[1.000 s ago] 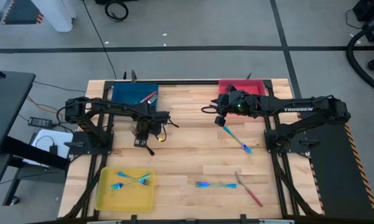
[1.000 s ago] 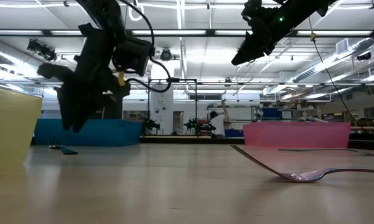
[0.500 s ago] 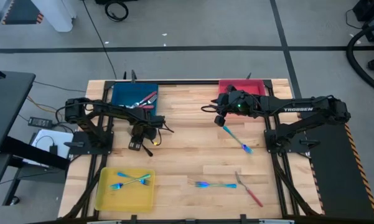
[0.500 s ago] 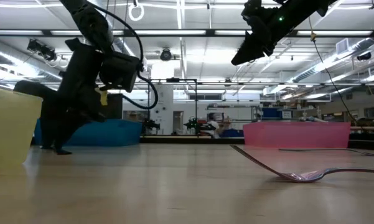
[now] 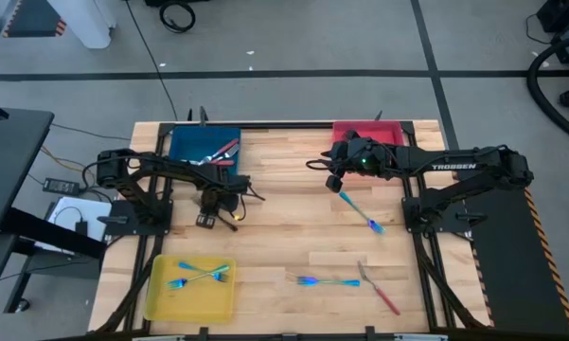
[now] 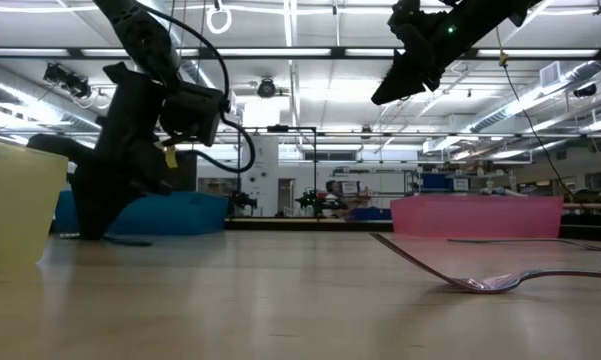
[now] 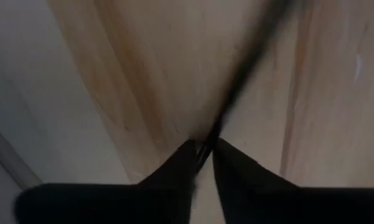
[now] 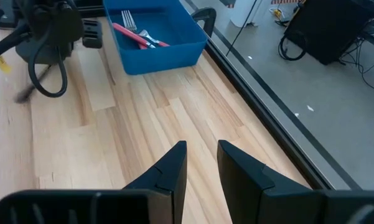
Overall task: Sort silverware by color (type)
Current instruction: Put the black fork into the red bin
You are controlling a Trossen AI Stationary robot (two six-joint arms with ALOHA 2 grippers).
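My left gripper (image 5: 208, 220) stands on the table top in front of the blue tray (image 5: 205, 147), pointing down, closing on a slim dark grey utensil (image 7: 249, 68). In the low view the utensil (image 6: 130, 240) lies flat beside the fingers. My right gripper (image 5: 333, 183) hangs open, high above the table near the red tray (image 5: 369, 133), with nothing between its fingers (image 8: 174, 165). Loose on the wood lie a blue-cyan fork (image 5: 362, 210), a second blue-cyan one (image 5: 322, 281) and a red-handled fork (image 5: 379, 289). My left gripper has the dark utensil's thin shaft (image 7: 210, 140) between its two fingertips, coming from above and pointing down. The fingers stand across the shaft, which runs on away from them. The utensil lies on the wood.
The blue tray holds red-handled and grey forks (image 8: 134, 34). A yellow tray (image 5: 161, 294) at the near left holds two blue-cyan forks. In the low view a grey fork (image 6: 480, 283) lies close to the camera. Bare wood lies in the table's middle.
My left gripper has sunk from above the table down onto the wood, shifting a little toward the table's left edge, and now stands at the dark utensil. My right arm has kept still.
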